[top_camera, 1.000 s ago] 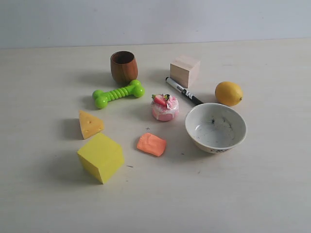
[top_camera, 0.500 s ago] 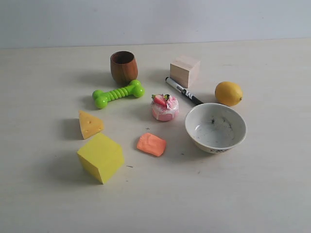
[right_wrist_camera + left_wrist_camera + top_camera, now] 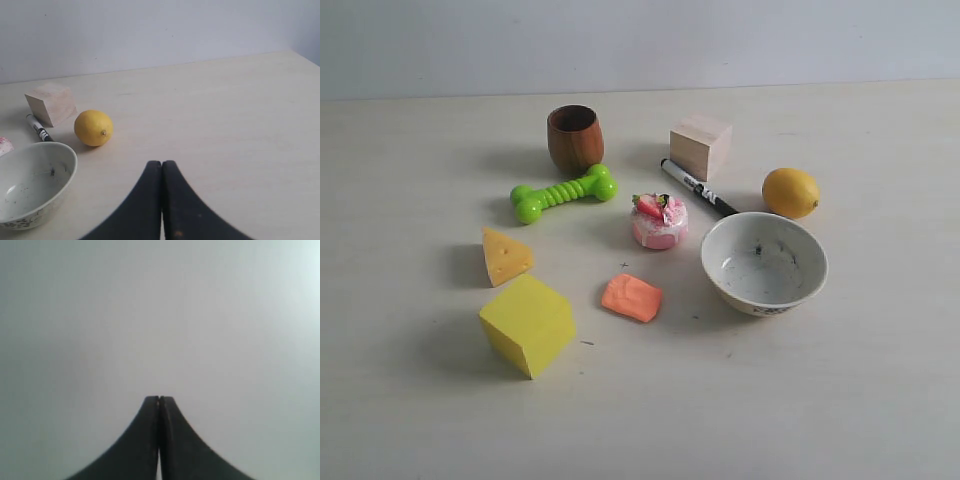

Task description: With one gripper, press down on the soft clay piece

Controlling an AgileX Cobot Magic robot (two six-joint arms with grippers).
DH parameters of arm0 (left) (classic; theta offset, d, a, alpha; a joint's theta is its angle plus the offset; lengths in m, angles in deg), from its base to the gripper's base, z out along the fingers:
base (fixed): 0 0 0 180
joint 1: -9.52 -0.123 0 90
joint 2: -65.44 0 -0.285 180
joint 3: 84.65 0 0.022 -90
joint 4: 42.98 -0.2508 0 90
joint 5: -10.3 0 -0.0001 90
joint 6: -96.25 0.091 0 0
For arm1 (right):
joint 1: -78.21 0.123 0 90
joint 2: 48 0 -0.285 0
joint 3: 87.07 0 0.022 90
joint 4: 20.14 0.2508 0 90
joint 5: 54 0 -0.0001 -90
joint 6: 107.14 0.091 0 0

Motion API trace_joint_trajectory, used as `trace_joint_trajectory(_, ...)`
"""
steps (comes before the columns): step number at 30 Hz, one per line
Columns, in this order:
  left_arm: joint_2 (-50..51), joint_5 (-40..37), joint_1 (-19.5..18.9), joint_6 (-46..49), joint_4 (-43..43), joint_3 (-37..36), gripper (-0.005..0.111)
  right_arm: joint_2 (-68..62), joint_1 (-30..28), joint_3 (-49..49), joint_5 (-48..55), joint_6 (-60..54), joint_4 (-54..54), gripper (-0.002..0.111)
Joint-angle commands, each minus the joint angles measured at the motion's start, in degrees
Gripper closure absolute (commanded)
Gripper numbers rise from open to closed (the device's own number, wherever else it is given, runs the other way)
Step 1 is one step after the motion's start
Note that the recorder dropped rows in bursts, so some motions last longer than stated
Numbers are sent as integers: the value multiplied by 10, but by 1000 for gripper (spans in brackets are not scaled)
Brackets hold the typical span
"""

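As seen from wrists, finds left gripper (image 3: 159,400) and right gripper (image 3: 161,163) fingers closed, empty; notes, from exterior view, soft clay piece (image 3: 631,297) flat on worktop (image 3: 820,400).

**Table layout, exterior view: ten items**

- Table (image 3: 820,400): bears all the items below, and none is stacked on another.
- Cup (image 3: 574,139): far row, left of centre.
- Block (image 3: 700,145): far row, right of the cup and well apart from it.
- Bone toy (image 3: 563,193): just in front of the cup, lying aslant.
- Marker (image 3: 698,187): runs from the block's front, rightward and nearer, to the bowl's far rim.
- Lemon (image 3: 790,192): right of the marker, behind the bowl.
- Bowl (image 3: 765,265): right of centre.
- Cake (image 3: 659,221): centre, between the bone toy and the bowl.
- Clay piece (image 3: 631,298): in front of the cake, between the large cube and the bowl.
- Cheese wedge (image 3: 505,256): left side, just behind the large cube.
- Large cube (image 3: 527,325): front left, nearest of all.
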Motion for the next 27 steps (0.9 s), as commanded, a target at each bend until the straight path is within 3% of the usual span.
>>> trace_joint_trajectory(1, 145, 119, -1, -246, -280, 160, 107, 4, -2, -3, -3, 0, 0, 108)
trace_joint_trajectory(3, 210, 158, -1, -312, -305, 227, 107, 4, -2, -3, -3, 0, 0, 108)
trace_joint_trajectory(7, 308, 200, 3, -333, -305, 319, 107, 4, -2, -3, -3, 0, 0, 108)
trace_joint_trajectory(12, 397, 189, 3, -362, -305, 386, 107, 4, -2, -3, -3, 0, 0, 108)
trace_joint_trajectory(16, 441, 169, 3, -366, -305, 398, 107, 4, -2, -3, -3, 0, 0, 108)
trace_joint_trajectory(19, 482, 94, 3, -353, -305, 388, 107, 4, -2, -3, -3, 0, 0, 108)
trace_joint_trajectory(27, 565, 60, 6, -339, -305, 363, 107, 4, -2, -3, -5, 0, 0, 108)
